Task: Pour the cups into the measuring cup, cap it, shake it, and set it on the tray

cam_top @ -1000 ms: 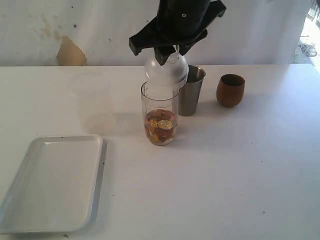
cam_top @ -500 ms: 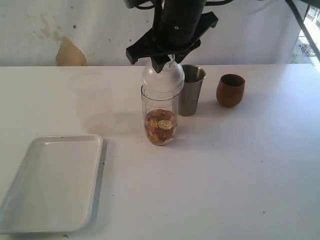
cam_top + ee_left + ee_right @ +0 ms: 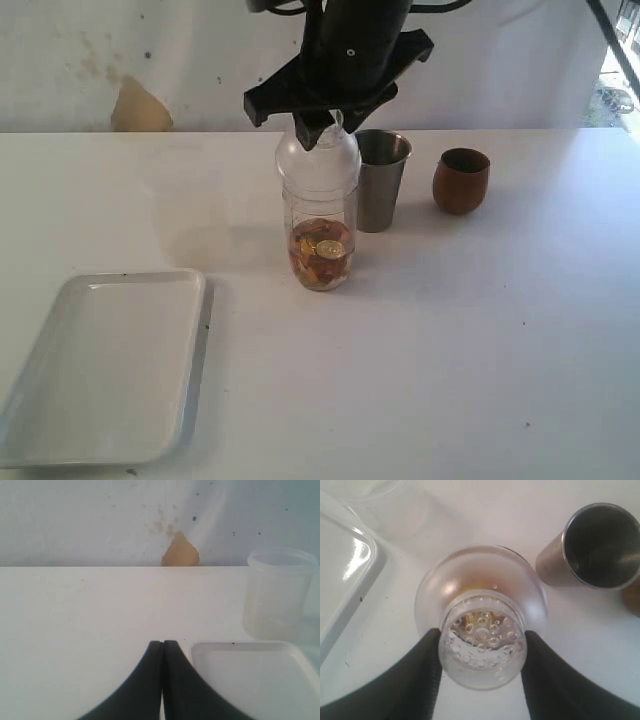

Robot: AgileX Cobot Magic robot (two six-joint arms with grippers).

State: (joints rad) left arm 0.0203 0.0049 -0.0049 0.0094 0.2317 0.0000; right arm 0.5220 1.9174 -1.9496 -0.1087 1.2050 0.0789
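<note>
Capping the measuring cup [image 3: 320, 245]: my right jaws are clamped on the neck of the clear dome lid [image 3: 318, 160], which meets the cup's rim; the cup stands on the counter [image 3: 480, 350] just beside the steel tumbler [image 3: 380, 185]. I should press straight down, lid level, without tipping the cup. My left jaws are together.

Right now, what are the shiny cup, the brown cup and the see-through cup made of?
Shiny tumbler: metal, likely stainless steel; brushed grey with a bright rim.
Brown cup: probably wood; matte warm brown, grain too small to see.
Measuring cup: most likely clear plastic; its wall is see-through.
</note>
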